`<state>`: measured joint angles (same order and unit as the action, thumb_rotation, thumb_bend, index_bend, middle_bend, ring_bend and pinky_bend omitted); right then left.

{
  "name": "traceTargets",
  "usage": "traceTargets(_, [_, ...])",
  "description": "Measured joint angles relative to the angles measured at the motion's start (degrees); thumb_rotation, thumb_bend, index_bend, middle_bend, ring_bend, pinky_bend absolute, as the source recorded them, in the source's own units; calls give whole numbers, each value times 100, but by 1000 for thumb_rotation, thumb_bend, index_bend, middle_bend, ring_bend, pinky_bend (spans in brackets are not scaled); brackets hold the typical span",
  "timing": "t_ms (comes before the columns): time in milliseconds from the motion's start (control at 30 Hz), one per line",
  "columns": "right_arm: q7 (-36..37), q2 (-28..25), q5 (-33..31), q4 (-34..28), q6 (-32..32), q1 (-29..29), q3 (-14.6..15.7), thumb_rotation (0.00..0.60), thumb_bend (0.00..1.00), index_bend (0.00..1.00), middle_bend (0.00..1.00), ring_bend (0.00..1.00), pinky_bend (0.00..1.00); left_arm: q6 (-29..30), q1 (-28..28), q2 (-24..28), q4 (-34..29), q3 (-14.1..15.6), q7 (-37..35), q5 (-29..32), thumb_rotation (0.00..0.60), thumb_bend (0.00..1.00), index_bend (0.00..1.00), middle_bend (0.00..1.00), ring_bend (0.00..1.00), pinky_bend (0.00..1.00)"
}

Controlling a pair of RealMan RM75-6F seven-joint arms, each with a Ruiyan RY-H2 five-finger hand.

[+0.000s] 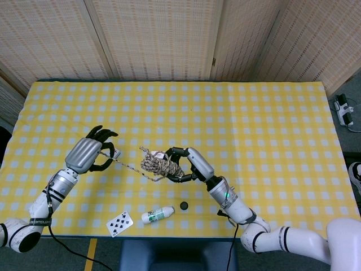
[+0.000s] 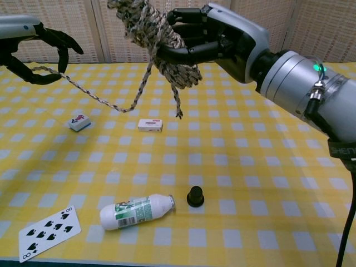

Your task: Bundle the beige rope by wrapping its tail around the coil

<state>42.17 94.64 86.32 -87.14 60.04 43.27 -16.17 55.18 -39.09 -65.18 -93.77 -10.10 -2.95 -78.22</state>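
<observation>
Chest view shows me the right hand (image 2: 214, 39) with fingers clamped on the coil (image 2: 161, 41) of the beige rope, lifted above the yellow checked table (image 2: 267, 183). The tail (image 2: 92, 95) hangs slack toward my left hand (image 2: 30, 47), whose fingers pinch its end. Below lie a small bottle (image 2: 135, 211), its black cap (image 2: 194, 196) and a playing card (image 2: 49, 232).

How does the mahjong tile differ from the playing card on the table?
The tile is a thick little block; the card is a thin flat sheet. The tile carries red and dark blue marks, whereas the card shows black spades and an 8. The tile lies farther back on the left; the card sits near the front edge, beside the bottle. Both lie face up on the yellow checked cloth.
</observation>
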Motion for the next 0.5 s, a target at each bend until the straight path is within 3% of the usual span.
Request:
traceTargets(300, [-574,-354,-214,-543,-668,255,187,600,550,772,650,721,597,-74,-367,-118,-94,-222,850,207,600,512,603,215,127,0])
traceTargets(500, [-1292,-453,-808,-789,-1111,426,187,600,550,772,650,723,603,56,-495,-197,-248,-350,1102,235,600,512,595,211,127,0])
